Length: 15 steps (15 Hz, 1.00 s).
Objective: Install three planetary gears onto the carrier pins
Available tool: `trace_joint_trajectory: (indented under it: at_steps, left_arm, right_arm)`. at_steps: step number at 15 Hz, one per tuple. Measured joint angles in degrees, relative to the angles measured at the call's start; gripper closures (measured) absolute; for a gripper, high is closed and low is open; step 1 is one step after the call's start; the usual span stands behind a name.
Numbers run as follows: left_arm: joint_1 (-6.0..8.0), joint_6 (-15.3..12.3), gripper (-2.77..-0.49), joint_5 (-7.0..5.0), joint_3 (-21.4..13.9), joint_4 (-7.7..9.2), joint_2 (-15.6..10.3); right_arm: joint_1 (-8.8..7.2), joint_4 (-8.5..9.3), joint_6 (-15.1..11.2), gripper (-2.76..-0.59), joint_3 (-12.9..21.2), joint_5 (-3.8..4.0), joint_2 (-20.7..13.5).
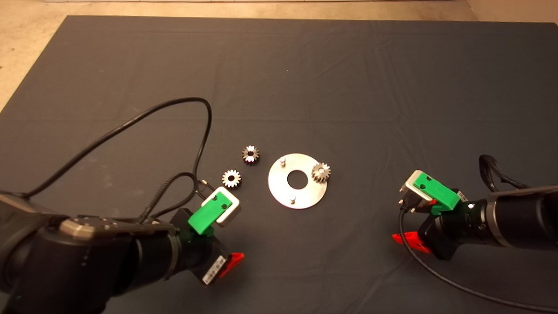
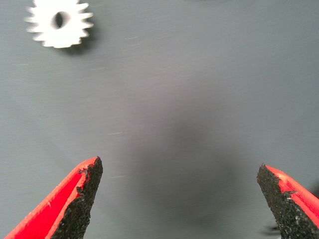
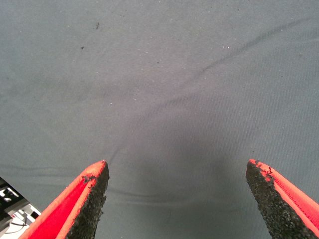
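Observation:
The steel disc lies at mid-mat with two bare carrier pins, one far-left and one near. One planetary gear sits at the disc's right edge where the third pin stands. Two loose gears lie on the mat left of the disc, one farther and one nearer. My left gripper is open and empty, with its green body just near-side of the nearer loose gear, which also shows in the left wrist view. My right gripper is open and empty over bare mat, its body right of the disc.
A black cable loops over the mat from the left arm, reaching close to the loose gears. Another cable trails from the right arm along the near right. The dark mat stretches far beyond the parts; the floor shows past its far edge.

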State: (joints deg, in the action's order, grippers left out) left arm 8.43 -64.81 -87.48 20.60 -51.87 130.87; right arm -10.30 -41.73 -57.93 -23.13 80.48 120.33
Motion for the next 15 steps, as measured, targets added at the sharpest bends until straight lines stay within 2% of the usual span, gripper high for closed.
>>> trace_joint_trajectory:
  at_steps: [3,7,9,11,12,15]
  left_arm:
    - [0.19,3.91,-2.22,-0.02,3.03,-0.02,-1.60]
    - [0.19,7.30,-2.22,0.02,7.01,-0.02,-2.20]
    - [0.19,8.97,-2.22,0.02,10.94,0.00,-2.32]
    - [0.20,10.94,-2.22,0.02,15.90,-0.05,-2.26]
    - [0.31,11.48,-2.22,-0.02,17.29,-0.05,-1.98]
    - [0.83,11.81,-2.22,0.44,17.83,0.00,0.32]
  right_arm:
    - [0.27,-0.02,0.00,-2.02,0.00,0.00,0.00]
    - [0.85,-0.02,0.02,-2.02,0.12,-0.09,-0.07]
    - [0.91,-0.02,0.07,-2.02,0.15,-0.99,-1.36]
    - [0.94,-0.02,0.29,-2.02,0.15,-2.89,-3.03]
    - [0.96,-0.02,0.46,-2.02,0.15,-3.08,-3.50]
    - [0.94,-0.02,0.46,-2.02,0.15,-3.63,-3.72]
